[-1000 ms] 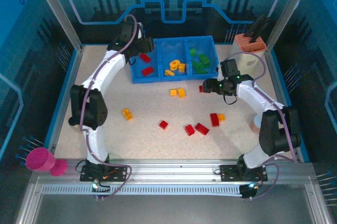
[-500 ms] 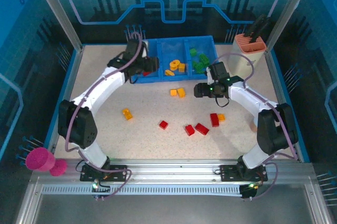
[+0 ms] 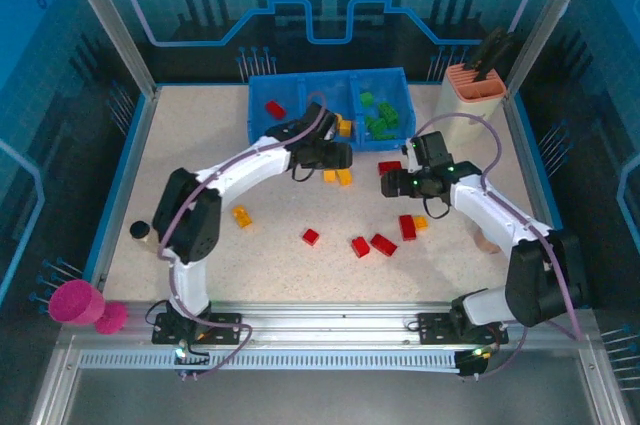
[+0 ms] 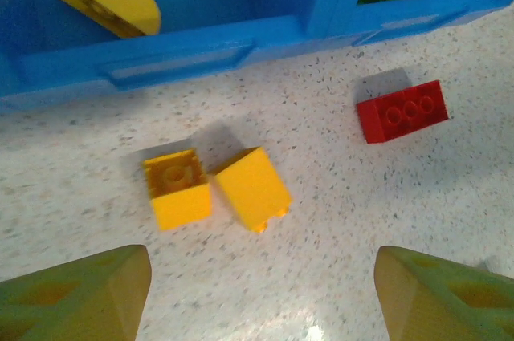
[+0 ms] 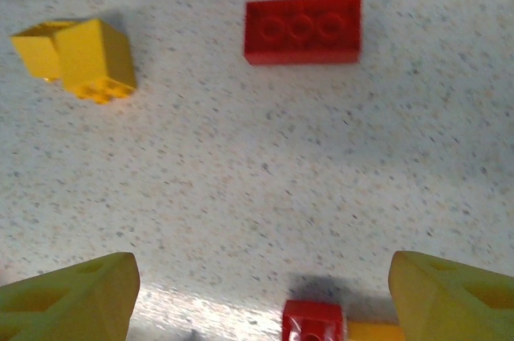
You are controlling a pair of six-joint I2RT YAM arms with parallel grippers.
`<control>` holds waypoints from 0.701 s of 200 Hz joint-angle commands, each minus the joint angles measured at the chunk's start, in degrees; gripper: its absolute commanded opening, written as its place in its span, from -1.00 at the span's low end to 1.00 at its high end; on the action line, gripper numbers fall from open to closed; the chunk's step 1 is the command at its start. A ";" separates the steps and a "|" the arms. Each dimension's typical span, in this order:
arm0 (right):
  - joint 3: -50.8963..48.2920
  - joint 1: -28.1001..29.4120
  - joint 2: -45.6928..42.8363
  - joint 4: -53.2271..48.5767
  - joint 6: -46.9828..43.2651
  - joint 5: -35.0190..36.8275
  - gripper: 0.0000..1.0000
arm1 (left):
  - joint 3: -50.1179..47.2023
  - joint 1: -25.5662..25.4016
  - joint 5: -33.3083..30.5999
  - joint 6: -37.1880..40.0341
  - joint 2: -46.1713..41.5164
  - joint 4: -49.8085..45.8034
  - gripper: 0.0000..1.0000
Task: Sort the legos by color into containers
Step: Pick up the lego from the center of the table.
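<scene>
- Hovering low over the speckled tabletop (image 3: 200, 145), the left end effector (image 4: 261, 301) has its olive-yellow fingers (image 4: 80, 297) spread wide, with nothing between them.
- Just ahead of it lie two small yellow studded plastic bricks (image 4: 177, 188), touching each other, the right one tipped so its studs point sideways.
- To their right and apart from them, a long red studded plastic brick (image 4: 401, 111) lies flat, near the front wall of the tray.
- Beyond these stands the bright blue rectangular plastic tray (image 4: 177, 60) with three compartments. In the top view its left one holds a red brick (image 3: 274, 109), the middle one yellow-orange pieces (image 3: 345, 127) and the right one green bricks (image 3: 380, 115).
- Facing the same patch from the other side, the right end effector (image 5: 261, 301) is also spread and empty, with the long red brick lying ahead of it and the yellow pair off to one side.
- Near its fingers (image 5: 64, 297) a second red brick (image 5: 313, 321) touches an orange one (image 5: 373, 331).
- Farther out, loose on the tabletop, are three more red bricks (image 3: 360, 246) and a lone orange brick (image 3: 241, 216).
- A pink cup (image 3: 75, 302) sits off the near-left corner, and a beige holder with an orange top (image 3: 472, 85) stands at the far right.
</scene>
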 commanded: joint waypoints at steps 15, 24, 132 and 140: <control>-1.87 -3.60 -2.50 -2.47 0.57 1.58 0.64 | 4.62 -2.32 -1.41 -8.66 6.10 -2.78 0.44; -2.45 -4.15 -2.60 -2.05 0.64 1.27 0.64 | 5.32 -2.49 -1.71 -9.69 7.16 -2.81 0.41; -4.60 -8.24 -1.08 2.14 -1.29 -6.43 0.60 | 19.98 -3.85 -5.84 -13.78 20.43 -12.66 0.34; -4.79 -8.47 -0.73 2.51 -1.40 -6.96 0.61 | 21.13 -4.11 -6.57 -13.77 21.13 -14.05 0.34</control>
